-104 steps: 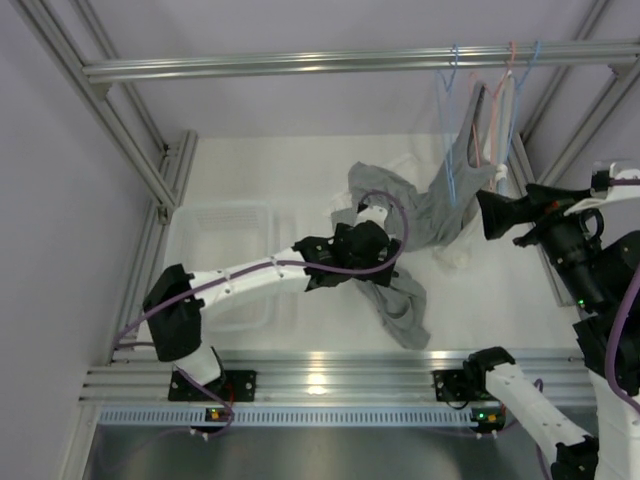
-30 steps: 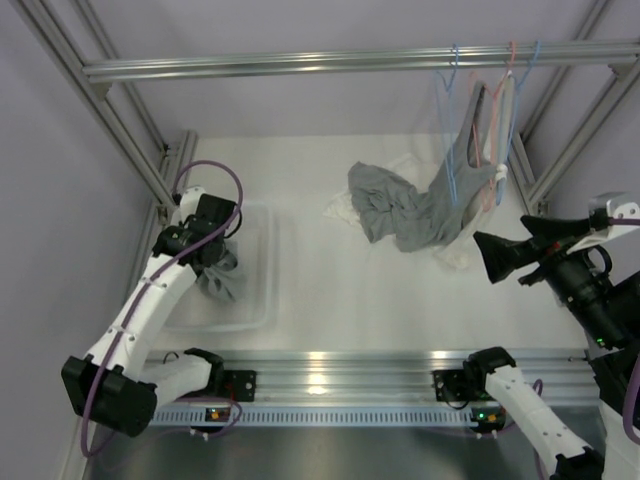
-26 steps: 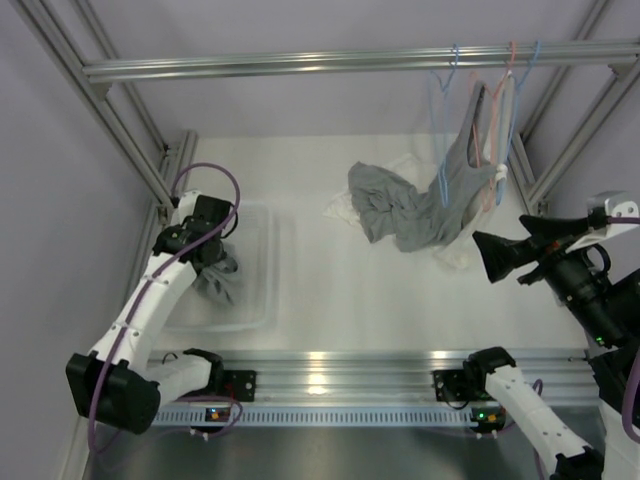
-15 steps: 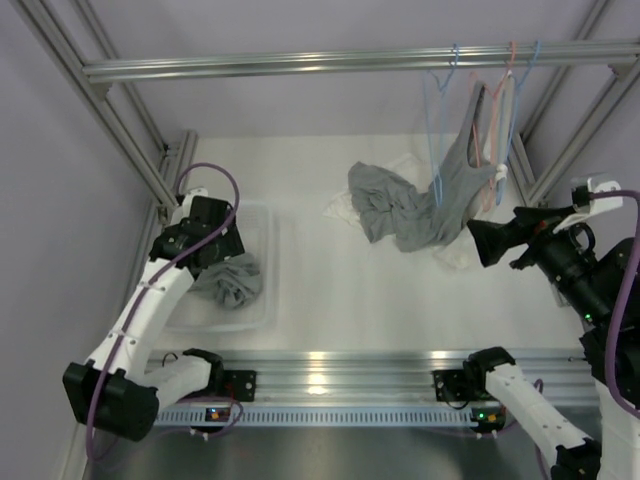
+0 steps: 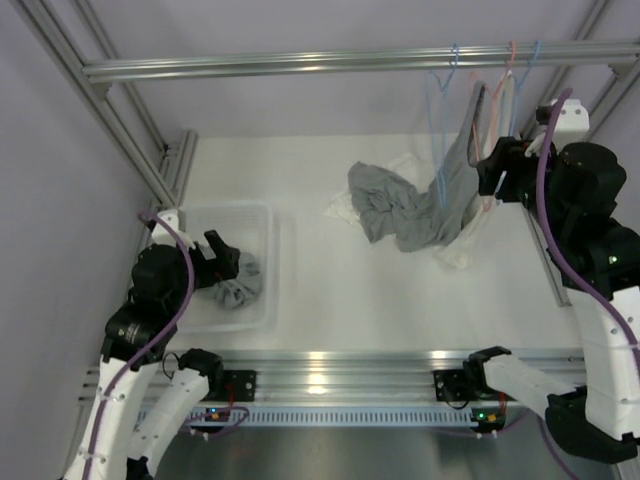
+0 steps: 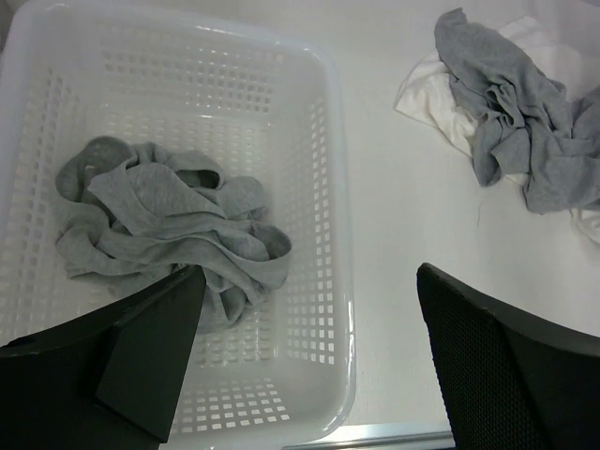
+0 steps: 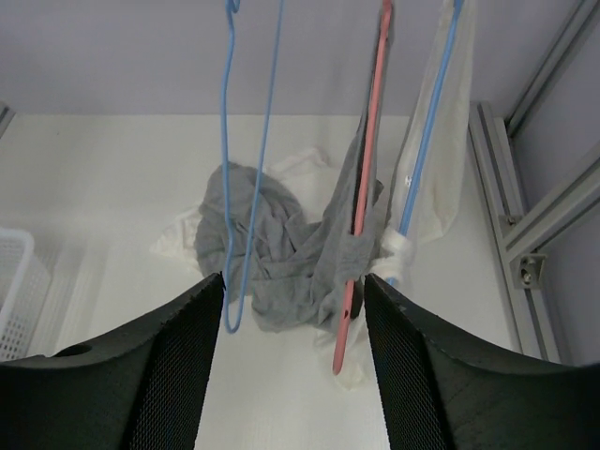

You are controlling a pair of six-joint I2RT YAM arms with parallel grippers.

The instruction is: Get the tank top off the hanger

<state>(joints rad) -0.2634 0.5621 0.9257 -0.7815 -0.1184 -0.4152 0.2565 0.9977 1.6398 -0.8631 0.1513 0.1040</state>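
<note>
No text, label, brand or number can be read in any view. The basket point(image 6: 335, 187) carries no legible mark either.

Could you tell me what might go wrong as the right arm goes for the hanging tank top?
1. The open right gripper faces three close-set hangers; it may catch the empty blue hanger or the white garment instead of the gray tank top on the pink hanger.
2. That top's lower end seems to meet the pile below, so pulling could drag it.
</note>
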